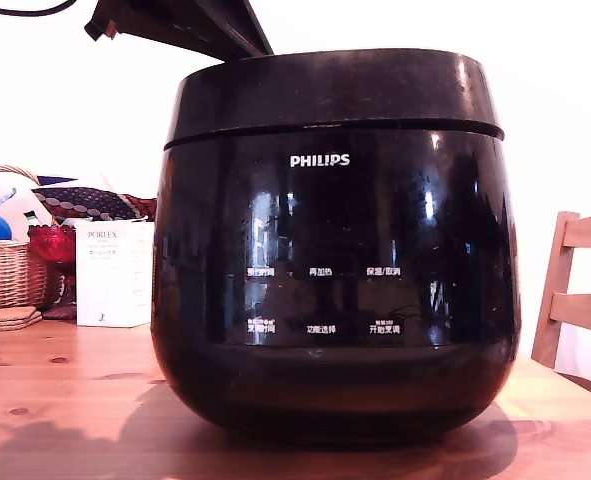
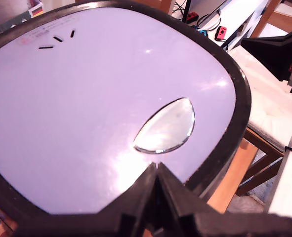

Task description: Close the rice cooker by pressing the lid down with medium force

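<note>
rice cooker (image 1: 335, 250), lid (image 2: 106, 103) seated almost flat. claw (image 2: 157, 170) pinched narrow, holding nothing, tips touching the lid top just short of its oval button (image 2: 166, 126). lid lies directly beneath.

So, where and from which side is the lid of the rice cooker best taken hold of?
The lid shows no handle: its top is broad, smooth and glossy, too wide for the gripper. Probably no pinch would hold; come from above, jaws shut, and bear flat on the top beside the teardrop inset.
</note>
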You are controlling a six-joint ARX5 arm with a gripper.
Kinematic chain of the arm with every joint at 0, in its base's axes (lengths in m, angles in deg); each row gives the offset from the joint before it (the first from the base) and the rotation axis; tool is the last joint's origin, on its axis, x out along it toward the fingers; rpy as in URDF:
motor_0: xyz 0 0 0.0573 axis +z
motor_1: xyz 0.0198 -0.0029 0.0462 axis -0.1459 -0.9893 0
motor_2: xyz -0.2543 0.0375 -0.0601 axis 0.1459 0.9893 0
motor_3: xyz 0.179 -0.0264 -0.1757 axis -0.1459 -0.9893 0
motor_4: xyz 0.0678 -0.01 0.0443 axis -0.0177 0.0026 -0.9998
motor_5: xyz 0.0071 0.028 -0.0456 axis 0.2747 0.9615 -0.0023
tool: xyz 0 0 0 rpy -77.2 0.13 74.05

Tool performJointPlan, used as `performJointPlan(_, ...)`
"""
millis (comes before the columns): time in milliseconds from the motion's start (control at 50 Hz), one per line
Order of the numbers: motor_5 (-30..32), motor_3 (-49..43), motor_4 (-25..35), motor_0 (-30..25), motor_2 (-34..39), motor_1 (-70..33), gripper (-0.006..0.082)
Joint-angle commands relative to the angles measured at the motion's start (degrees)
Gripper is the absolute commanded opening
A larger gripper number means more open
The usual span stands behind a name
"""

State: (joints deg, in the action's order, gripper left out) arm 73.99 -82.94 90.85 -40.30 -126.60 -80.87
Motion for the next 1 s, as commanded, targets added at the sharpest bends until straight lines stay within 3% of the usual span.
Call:
performJointPlan(0, 1.0, -6.8, -2.2, 0.1, 6.3, -5.8, -0.0022)
performJointPlan(400, 1.7, -7.2, -3.5, 0.1, 6.3, -6.5, -0.0022)
performJointPlan(980, 1.2, 5.8, -2.9, 0.4, 6.3, 1.1, -0.0022)
